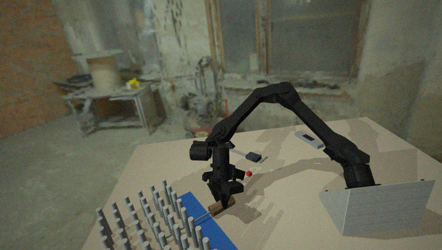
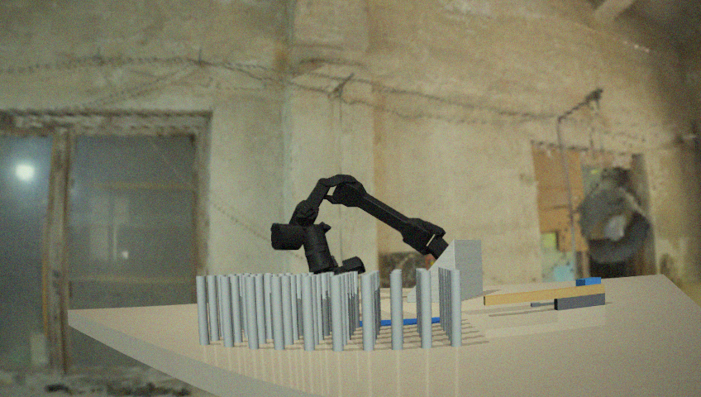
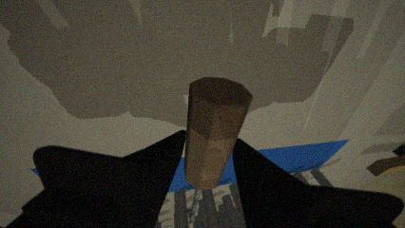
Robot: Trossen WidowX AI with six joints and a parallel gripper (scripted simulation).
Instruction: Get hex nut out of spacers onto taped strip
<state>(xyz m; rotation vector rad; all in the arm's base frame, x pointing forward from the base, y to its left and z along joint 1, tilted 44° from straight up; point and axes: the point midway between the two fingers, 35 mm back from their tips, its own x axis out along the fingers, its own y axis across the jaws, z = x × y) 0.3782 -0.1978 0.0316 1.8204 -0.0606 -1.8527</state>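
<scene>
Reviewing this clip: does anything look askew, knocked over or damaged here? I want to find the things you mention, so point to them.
Nothing stands out. The visible metal spacers (image 1: 192, 227) (image 2: 368, 312) stand upright, and the blue strip (image 1: 198, 207) (image 2: 404, 322) (image 3: 304, 157) lies flat. The jaws grip the tool's wooden handle (image 1: 216, 208) (image 3: 211, 138), its shaft reaching among the spacers. The nut isn't discernible.
</scene>
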